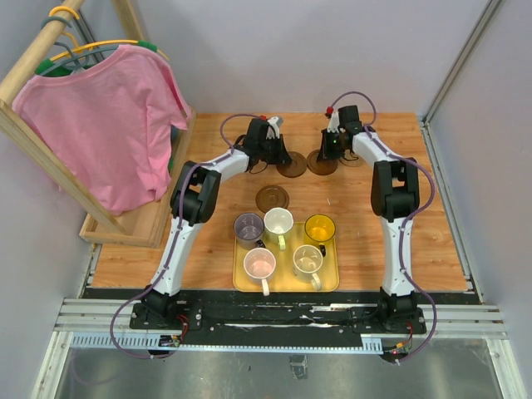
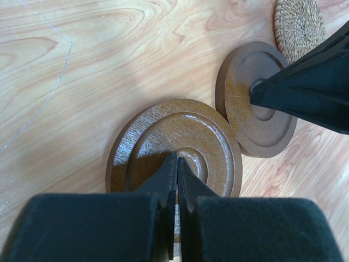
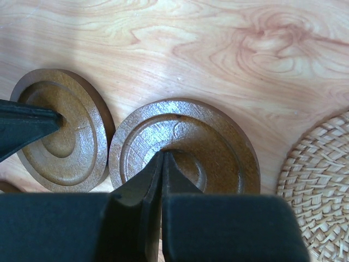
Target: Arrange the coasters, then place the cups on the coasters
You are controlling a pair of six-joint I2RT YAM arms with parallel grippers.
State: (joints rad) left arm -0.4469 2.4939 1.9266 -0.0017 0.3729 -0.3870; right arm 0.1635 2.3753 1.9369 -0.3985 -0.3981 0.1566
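Note:
My left gripper point(image 2: 177, 161) is shut, its tips pressed on the middle of a dark brown coaster point(image 2: 174, 142). Right beside it lies a second brown coaster point(image 3: 188, 144), with my shut right gripper point(image 3: 163, 155) resting its tips on the centre. A woven tan coaster point(image 3: 322, 185) lies just to the right of that pair. From above, both grippers point(image 1: 284, 158) point(image 1: 329, 155) meet at the back of the table, and another brown coaster point(image 1: 272, 198) lies nearer. Several cups stand on a yellow tray point(image 1: 287, 288): grey-purple point(image 1: 248, 226), pale point(image 1: 278, 223), yellow point(image 1: 319, 228), pink point(image 1: 259, 264), cream point(image 1: 307, 261).
A wooden clothes rack with a pink shirt point(image 1: 108, 125) stands at the left, its base point(image 1: 141, 223) on the table's left edge. Grey walls close in the back and right sides.

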